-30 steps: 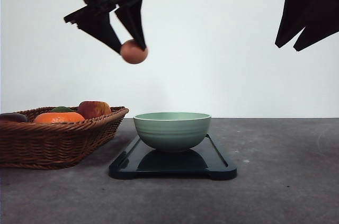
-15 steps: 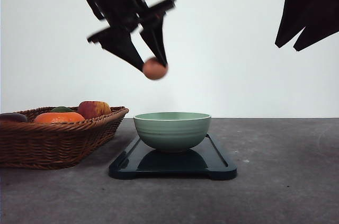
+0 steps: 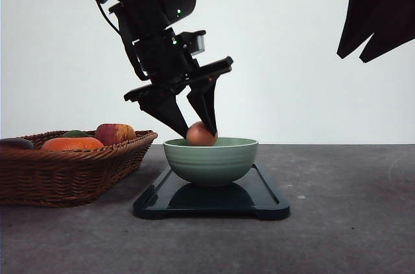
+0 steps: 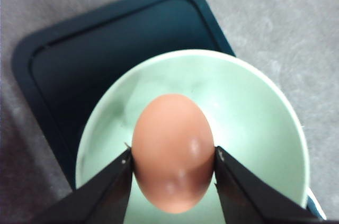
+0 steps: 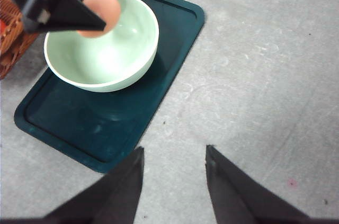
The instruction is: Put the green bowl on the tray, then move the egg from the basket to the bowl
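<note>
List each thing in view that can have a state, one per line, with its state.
green bowl: upright on the tray, nothing resting inside yet
tray: flat on the table, bowl on it
egg: whole, pinched in the left gripper, level with the bowl's rim
basket: upright on the table, holding fruit
left gripper: shut on the egg
right gripper: open, raised, holding nothing
</note>
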